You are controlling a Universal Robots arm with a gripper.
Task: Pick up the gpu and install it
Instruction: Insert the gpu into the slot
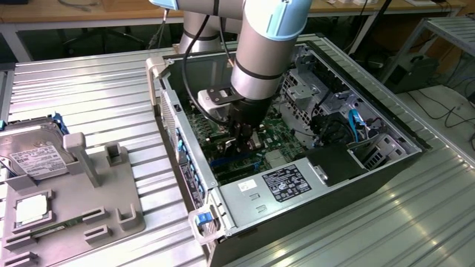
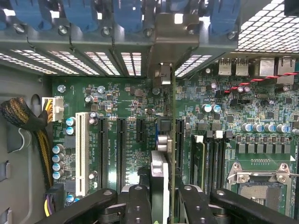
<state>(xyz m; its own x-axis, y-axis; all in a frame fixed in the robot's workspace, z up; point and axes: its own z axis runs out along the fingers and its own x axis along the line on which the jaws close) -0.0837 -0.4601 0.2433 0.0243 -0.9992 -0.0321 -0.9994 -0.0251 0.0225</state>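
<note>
We are gripping the gpu (image 2: 164, 140) edge-on in our claw (image 2: 163, 196), holding it upright over the motherboard (image 2: 121, 107) slots inside the open computer case (image 1: 386, 119).

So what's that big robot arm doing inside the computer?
The grey robot arm has its black gripper reaching down into the open black computer case. It is gripping a slim dark graphics card edge-on over the long black slots of the green motherboard. A silver hard drive sits outside on the grey holder.
</note>
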